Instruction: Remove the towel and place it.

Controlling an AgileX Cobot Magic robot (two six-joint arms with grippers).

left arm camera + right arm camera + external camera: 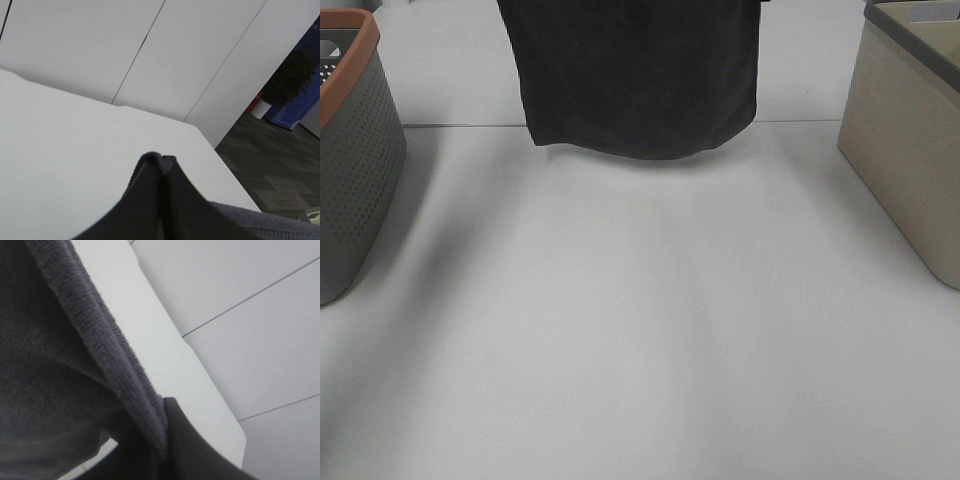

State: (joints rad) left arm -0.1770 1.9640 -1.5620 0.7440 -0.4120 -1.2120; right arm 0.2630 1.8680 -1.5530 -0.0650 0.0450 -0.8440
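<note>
The dark charcoal towel (638,75) hangs in the air at the top middle of the exterior high view, its lower edge just above the white table (640,330). Both arms are out of that view above it. In the left wrist view my left gripper (162,165) is shut with a thin strip of the towel's edge (260,222) pinched between its black fingers (140,200). In the right wrist view my right gripper (162,432) is shut on the towel's thick hem (100,340), and the cloth fills that side of the view.
A grey perforated basket with an orange rim (350,150) stands at the table's left edge. A beige bin with a grey rim (910,140) stands at the right edge. A seam (460,125) crosses the table under the towel. White wall panels (150,45) stand beyond.
</note>
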